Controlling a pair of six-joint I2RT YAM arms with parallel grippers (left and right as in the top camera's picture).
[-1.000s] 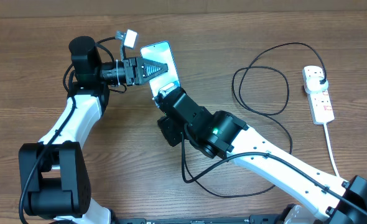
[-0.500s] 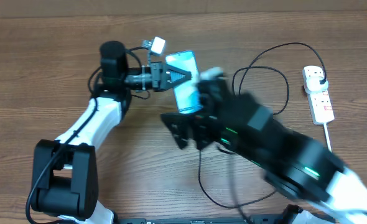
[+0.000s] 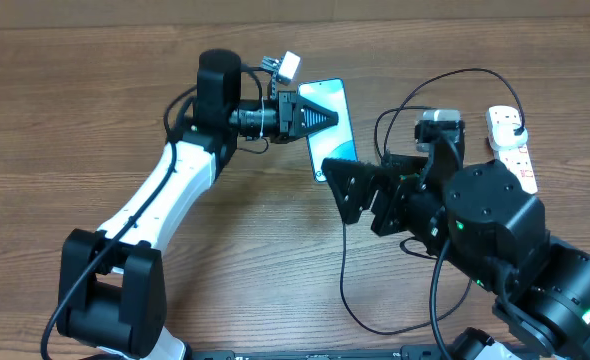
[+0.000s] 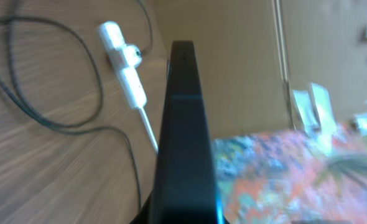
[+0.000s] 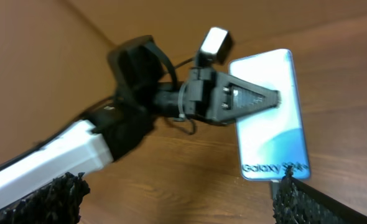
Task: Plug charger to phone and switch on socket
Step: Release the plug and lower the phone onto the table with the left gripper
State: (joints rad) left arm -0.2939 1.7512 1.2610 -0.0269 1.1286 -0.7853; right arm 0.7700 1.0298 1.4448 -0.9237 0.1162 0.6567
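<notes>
Moved rightward since the earlier frame: both arms, with the right end effector (image 3: 373, 198) drawn back from the phone (image 3: 337, 145) and spread wide, empty. Left end effector (image 3: 320, 115) clamped on the phone. Socket (image 3: 512, 150) well to the right of the right end effector. Probably best: hold the phone steady, leave the charger (image 3: 342, 270) slack, press the switch squarely. Not discernible: connector seating at the phone's lower end, switch position.

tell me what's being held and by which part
The left gripper pinches the slim blue-screened phone across one long edge; the right gripper holds nothing.
</notes>
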